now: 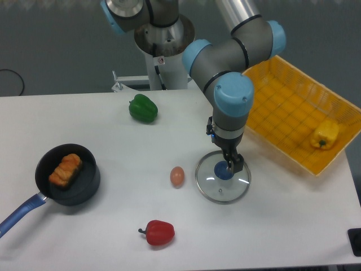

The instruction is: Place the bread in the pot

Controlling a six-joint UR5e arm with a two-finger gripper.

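Observation:
The bread (65, 170), an orange-brown ridged loaf, lies inside the black pot (84, 186) at the left of the table. The pot's blue handle (17, 217) points toward the front left corner. My gripper (231, 166) is far to the right of the pot, pointing straight down. Its fingertips are well above the blue knob (223, 171) of a round glass lid (222, 183). The fingers hide part of the knob, but they are open and do not pinch it.
A tan egg (177, 176) lies just left of the lid. There is a green pepper (142, 108) at the back and a red pepper (158, 232) near the front edge. A yellow basket (282, 107) at the right holds a yellow pepper (325, 134).

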